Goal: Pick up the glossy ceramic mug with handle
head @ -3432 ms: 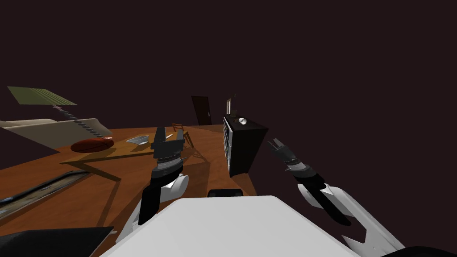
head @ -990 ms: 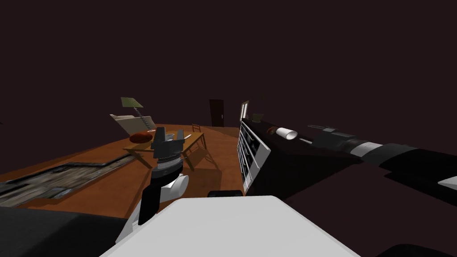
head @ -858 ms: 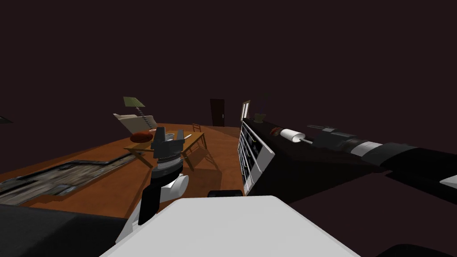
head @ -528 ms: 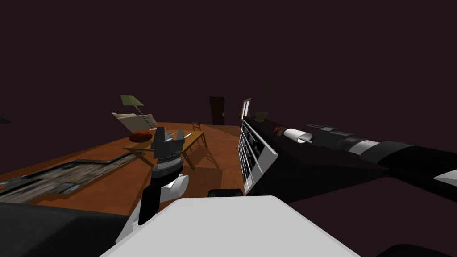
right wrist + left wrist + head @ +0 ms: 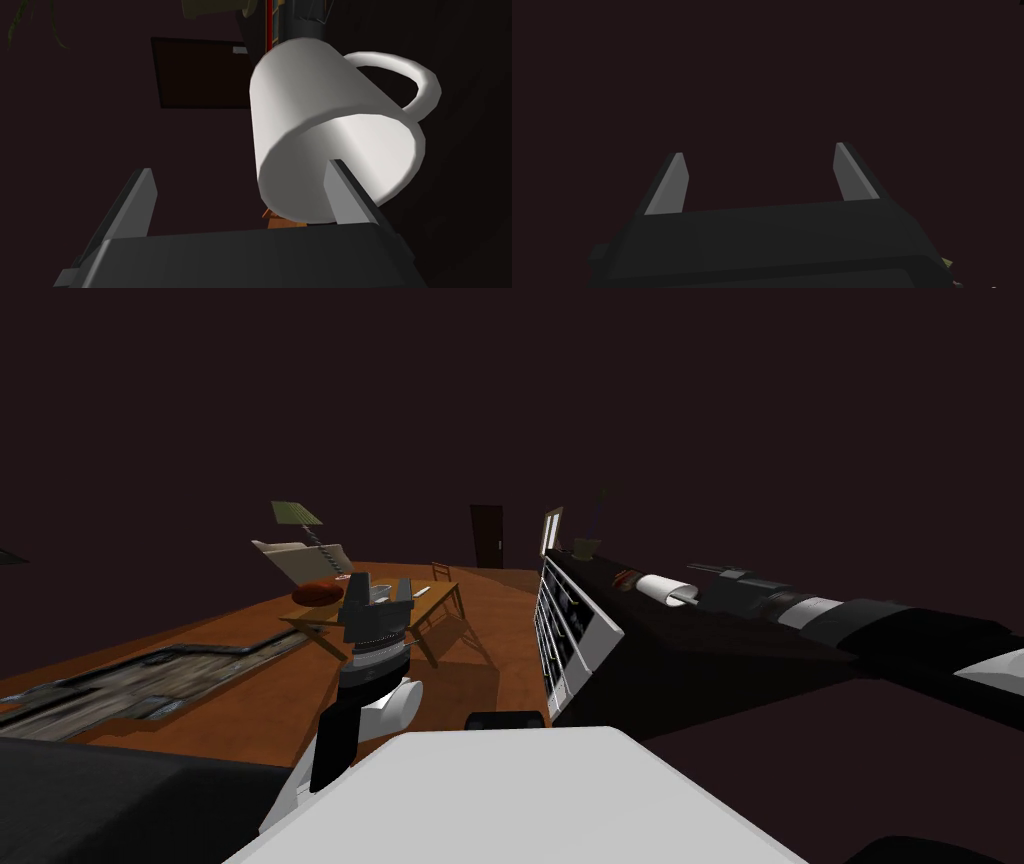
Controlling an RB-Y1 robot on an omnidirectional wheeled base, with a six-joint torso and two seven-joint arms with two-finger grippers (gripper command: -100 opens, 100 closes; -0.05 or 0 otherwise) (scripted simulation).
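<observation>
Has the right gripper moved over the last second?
Yes. Against the dark cabinet, the right gripper has slid further along its top toward the white mug; its open fingers now reach the mug's end.

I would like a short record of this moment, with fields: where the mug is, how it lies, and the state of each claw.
mug: white mug, on top of the dark cabinet
pose: lying on its side, handle on the side away from the far finger
right claw: right claw open, at the mug
contact: one finger overlaps the mug's near end; the other stands clear of it
grip: not yet closed
left claw: left claw open, empty, away from the mug
</observation>
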